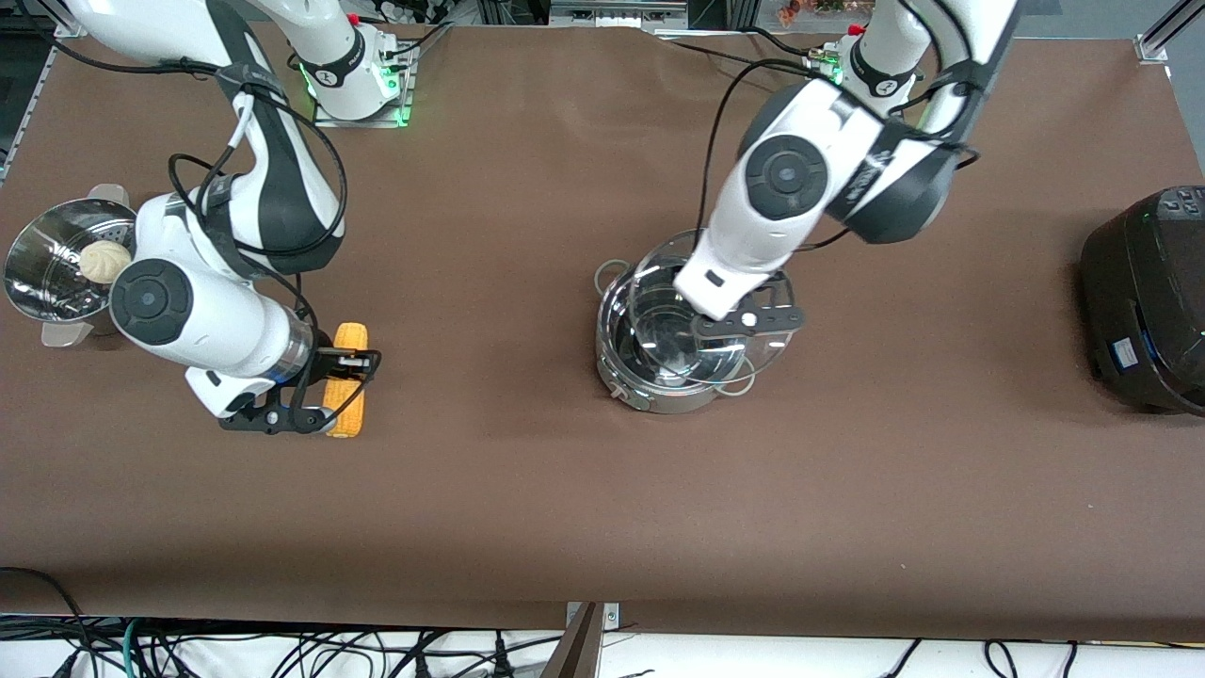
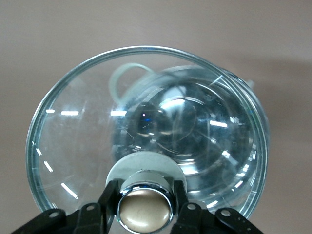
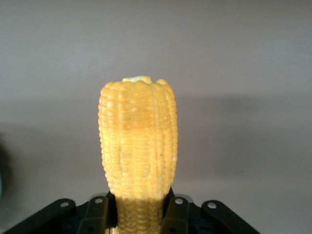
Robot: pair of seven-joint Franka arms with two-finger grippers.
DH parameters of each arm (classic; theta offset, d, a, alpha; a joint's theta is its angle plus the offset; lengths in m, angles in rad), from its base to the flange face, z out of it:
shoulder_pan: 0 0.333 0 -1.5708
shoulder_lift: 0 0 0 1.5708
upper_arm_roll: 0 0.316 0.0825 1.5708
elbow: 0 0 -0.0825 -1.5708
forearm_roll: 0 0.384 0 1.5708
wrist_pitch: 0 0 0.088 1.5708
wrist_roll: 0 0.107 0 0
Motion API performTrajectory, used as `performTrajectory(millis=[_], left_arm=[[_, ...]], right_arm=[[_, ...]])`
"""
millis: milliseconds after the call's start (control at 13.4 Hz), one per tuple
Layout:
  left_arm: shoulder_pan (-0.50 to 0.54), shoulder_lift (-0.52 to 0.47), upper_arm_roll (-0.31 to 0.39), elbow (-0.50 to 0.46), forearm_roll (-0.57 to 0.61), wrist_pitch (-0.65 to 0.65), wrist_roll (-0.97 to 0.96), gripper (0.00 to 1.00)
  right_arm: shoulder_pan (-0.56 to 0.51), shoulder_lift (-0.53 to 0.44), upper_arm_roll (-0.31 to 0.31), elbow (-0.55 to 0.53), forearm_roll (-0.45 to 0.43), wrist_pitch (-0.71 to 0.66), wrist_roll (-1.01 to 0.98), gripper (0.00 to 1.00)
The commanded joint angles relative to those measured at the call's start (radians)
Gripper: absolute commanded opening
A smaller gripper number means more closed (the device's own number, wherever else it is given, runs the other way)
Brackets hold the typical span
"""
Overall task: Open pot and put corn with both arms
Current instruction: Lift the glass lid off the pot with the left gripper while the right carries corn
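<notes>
Two end effectors are each clamped on something. Nearest the front camera, toward the right arm's end of the worktop (image 1: 565, 508), the right end effector (image 1: 315, 391) pinches the corn (image 1: 347, 377) across its lower part, one finger pressed against each side of the cob. In the front view the cob lies lengthwise along the camera's line of sight; it is held well above the brown surface. In the right wrist view the corn (image 3: 139, 146) stands up out of the right end effector (image 3: 140, 214), its blunt end pointing away from the wrist.

Slightly farther from the camera, near the middle of the worktop, sits the pot (image 1: 659, 363), shiny and round, with a thin wire loop handle showing at its rim. The left end effector (image 1: 744, 320) is over the pot, squeezed on the tan knob (image 2: 145, 210) of the glass lid (image 2: 87, 141). In the left wrist view the left end effector (image 2: 145, 207) has a finger on either side of the knob, and the lid sits tilted and offset from the pot (image 2: 234, 141), whose steel inside shows through the glass.

Farther still, at the right arm's end, a steel steamer (image 1: 56, 268) holds a white bun (image 1: 102, 261). A black rice cooker (image 1: 1148, 301) stands at the left arm's end.
</notes>
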Motion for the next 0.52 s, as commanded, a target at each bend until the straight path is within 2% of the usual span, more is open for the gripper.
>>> performTrajectory(millis=[0, 298, 447], left_arm=[[0.088, -0.072, -0.005, -0.052, -0.023, -0.035, 0.088, 0.0], [0.203, -0.164, 0.006, -0.184, -0.022, -0.026, 0.31, 0.0], [0.24, -0.222, 0.047, -0.266, -0.02, 0.0, 0.416, 0.0]], right_arm=[[0.103, 0.001, -0.004, 0.027, 0.008, -0.023, 0.152, 0.0], [0.256, 0.07, -0.005, 0.143, 0.004, -0.013, 0.363, 0.0], [0.321, 0.122, -0.005, 0.233, 0.004, -0.009, 0.432, 0.0]])
